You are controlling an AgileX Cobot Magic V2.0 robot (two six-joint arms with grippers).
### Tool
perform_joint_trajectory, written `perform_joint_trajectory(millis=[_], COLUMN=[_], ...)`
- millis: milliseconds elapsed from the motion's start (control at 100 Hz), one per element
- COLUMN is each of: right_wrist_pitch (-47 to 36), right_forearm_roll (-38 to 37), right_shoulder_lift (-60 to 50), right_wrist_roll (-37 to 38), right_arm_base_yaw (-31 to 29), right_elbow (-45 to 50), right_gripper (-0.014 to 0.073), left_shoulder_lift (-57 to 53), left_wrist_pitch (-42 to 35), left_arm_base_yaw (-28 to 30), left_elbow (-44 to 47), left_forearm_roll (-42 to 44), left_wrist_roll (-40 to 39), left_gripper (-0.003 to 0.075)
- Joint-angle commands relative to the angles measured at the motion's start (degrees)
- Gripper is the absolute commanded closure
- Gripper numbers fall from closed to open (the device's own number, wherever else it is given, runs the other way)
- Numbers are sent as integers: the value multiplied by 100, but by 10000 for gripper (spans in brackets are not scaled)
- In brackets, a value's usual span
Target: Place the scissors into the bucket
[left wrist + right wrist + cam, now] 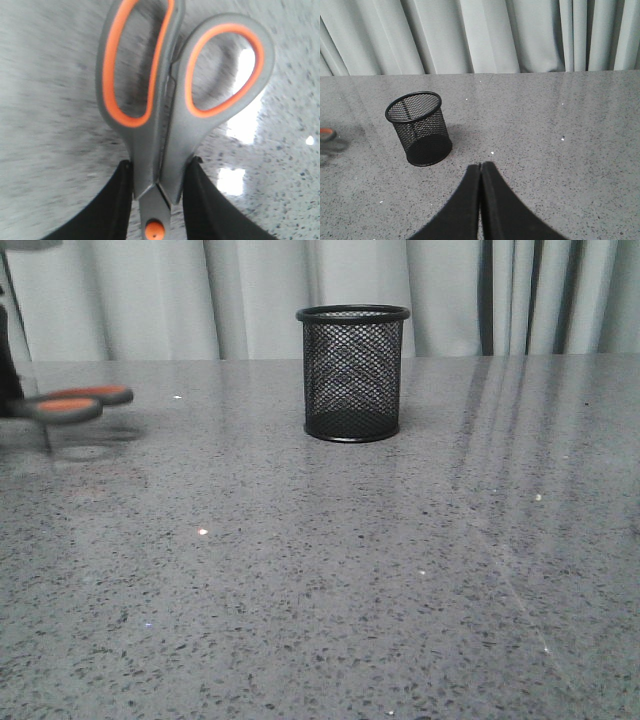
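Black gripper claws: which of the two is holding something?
The left gripper, clamped on the grey, orange-lined scissors. The right gripper is shut on nothing.

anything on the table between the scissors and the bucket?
Nothing: in the front view only bare grey table lies between the scissors, held at far left by the left claw, and the bucket.

1. A grey speckled stone counter (pixel 330 580) fills the foreground, glossy, with small bright glints and faint reflected streaks on its right side.
2. Pale grey pleated curtains (pixel 250 295) hang behind the counter's far edge.
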Motion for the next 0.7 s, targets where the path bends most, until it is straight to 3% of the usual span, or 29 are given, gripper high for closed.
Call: perform_joint_trajectory(millis=[0,160,370,600,690], right_wrist_pitch=[-432,-432,-465,-373,-239], right_forearm_roll=[-47,78,1057,1757,1776], right_shoulder_lift=[86,86,86,434,751], right_wrist_roll=[-24,-24,-68,-469,-469], right_arm_base_yaw=[12,12,99,1025,1527], right_elbow=[-196,-196,-206,-780,-1157], right_gripper=[641,641,641,635,587], left_shoulder_lift=[-413,-593,-868,-1010,-1010], left_wrist_pitch=[240,340,296,150,110], left_arm_base_yaw=[-45,-45,-224,-1098,-1517], left_elbow=[-366,-697,-1148,-1625,-1676], left_forearm_roll=[-257,-485,-1029,-1029,-1029], left_wrist_roll=[-137,-223,-223,-223,-223], left_gripper=[713,713,713,711,711])
